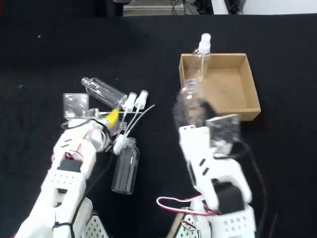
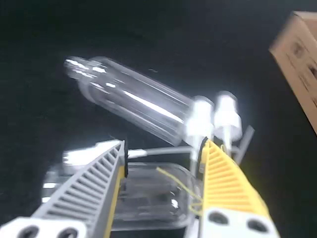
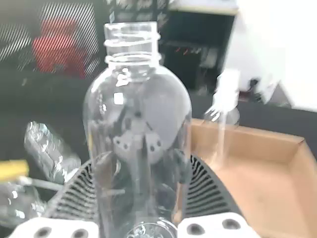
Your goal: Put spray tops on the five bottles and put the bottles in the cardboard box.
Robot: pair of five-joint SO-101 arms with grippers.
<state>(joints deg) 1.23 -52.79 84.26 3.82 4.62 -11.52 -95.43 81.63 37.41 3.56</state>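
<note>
The right gripper (image 3: 141,171) clamps an uncapped clear plastic bottle (image 3: 138,99) beside the brown cardboard box (image 3: 257,148), toward the tabletop's far right; boxing it capless would fail the task. The left gripper (image 2: 163,146), jaws apart by the white spray tops (image 2: 213,116), might scatter them.

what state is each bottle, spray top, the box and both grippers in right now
held bottle: upright, neck open, no top
right gripper: shut on the held bottle
boxed bottle: standing, spray top on
cardboard box: open, one bottle inside
far bottle: lying on its side, uncapped
near bottle: lying on its side, uncapped
loose spray tops: four, lying unattached
left gripper: open
</note>
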